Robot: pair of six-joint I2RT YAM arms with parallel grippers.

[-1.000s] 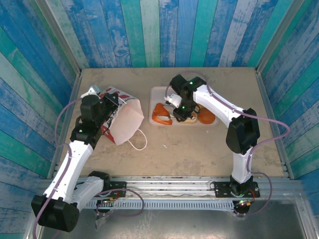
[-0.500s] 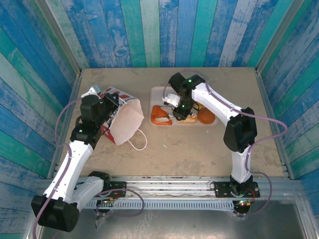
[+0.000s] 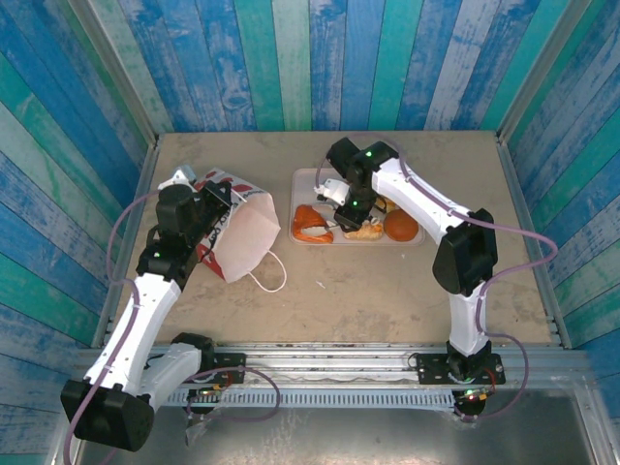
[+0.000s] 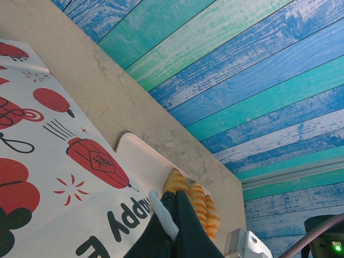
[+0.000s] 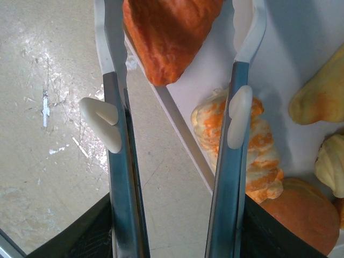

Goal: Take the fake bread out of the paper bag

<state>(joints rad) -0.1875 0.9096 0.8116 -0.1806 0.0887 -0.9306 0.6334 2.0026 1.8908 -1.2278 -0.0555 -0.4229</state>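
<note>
Left gripper (image 3: 215, 197) is clenched on the handle of the paper bag (image 3: 242, 231), which lies on its side at the left of the table (image 3: 387, 291) with its white inside showing. The fake bread (image 3: 312, 225) sits on the pink tray (image 3: 306, 180), just right of the bag. Right gripper (image 5: 177, 13) hangs released over the tray's middle, jaws apart around an orange-brown piece (image 5: 166, 37) without pinching it.

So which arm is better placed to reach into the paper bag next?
Right, I judge. The right gripper is open and empty above the pink tray, with the paper bag mouth facing that way. The left gripper is shut on the bag's handle, so it probably cannot let go.
</note>
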